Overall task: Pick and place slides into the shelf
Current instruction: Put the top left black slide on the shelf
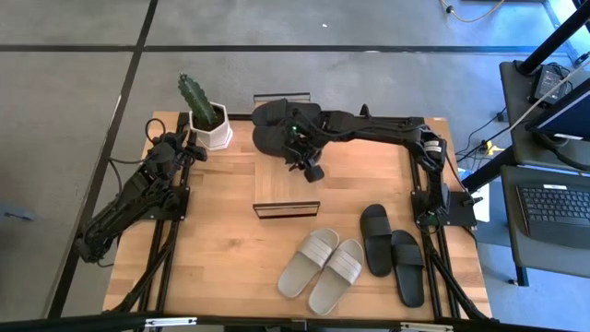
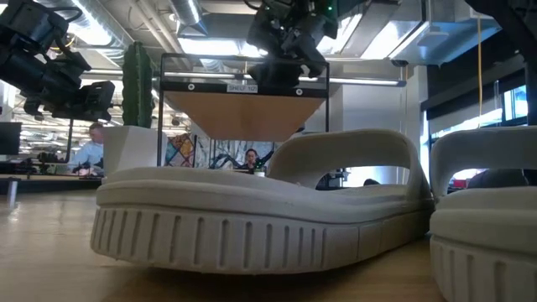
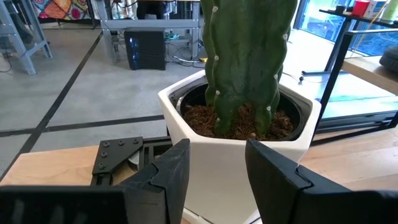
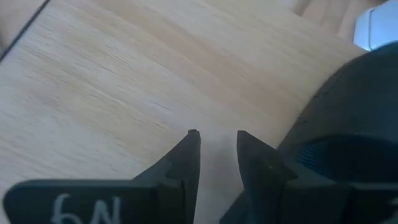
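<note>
The shelf [image 1: 286, 189] has a light wood top and stands mid-table. A black pair of slides [image 1: 277, 124] lies sole-down on its far end. My right gripper [image 1: 312, 171] hovers over the bare top just near of that pair. It is tipped downward and open by a narrow gap [image 4: 217, 146], with nothing between the fingers. One black slide [image 4: 348, 149] lies close beside it. A grey-beige pair [image 1: 323, 267] and a second black pair [image 1: 392, 251] lie on the table near the front. My left gripper [image 3: 214, 165] waits open at the far left, facing the cactus pot [image 3: 236, 149].
The white cactus pot [image 1: 210, 129] stands at the far left corner beside the shelf. Bare tabletop [image 1: 221, 240] lies left of the grey pair. In the low view a grey slide [image 2: 252, 210] fills the foreground, and the shelf's dark frame [image 2: 243, 84] stands behind it.
</note>
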### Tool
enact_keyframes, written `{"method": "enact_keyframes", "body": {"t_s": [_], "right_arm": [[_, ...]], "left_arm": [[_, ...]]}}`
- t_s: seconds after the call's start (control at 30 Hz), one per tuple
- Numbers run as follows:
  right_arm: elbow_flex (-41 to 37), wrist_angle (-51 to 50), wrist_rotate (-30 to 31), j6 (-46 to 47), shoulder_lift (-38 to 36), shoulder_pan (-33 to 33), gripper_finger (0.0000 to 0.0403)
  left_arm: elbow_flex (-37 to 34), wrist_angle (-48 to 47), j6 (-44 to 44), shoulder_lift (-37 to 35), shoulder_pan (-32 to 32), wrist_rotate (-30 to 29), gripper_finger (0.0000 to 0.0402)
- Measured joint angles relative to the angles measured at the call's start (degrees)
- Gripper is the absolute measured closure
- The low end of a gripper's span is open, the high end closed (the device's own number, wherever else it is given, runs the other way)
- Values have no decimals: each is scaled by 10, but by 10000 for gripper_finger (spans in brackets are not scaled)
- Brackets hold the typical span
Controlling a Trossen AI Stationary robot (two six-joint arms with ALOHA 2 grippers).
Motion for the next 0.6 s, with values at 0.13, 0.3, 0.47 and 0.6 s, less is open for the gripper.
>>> {"method": "enact_keyframes", "body": {"t_s": [0.13,0.3,0.47,0.6], "right_arm": [[0,0,1,0,0,-6,296],[0,2,1,0,0,-16,296],[0,5,2,0,0,-24,296],[0,10,2,0,0,-27,296]], "left_arm": [[0,0,0,0,0,0,254],[0,0,0,0,0,0,254],[0,0,0,0,0,0,254],[0,0,0,0,0,0,254]]}}
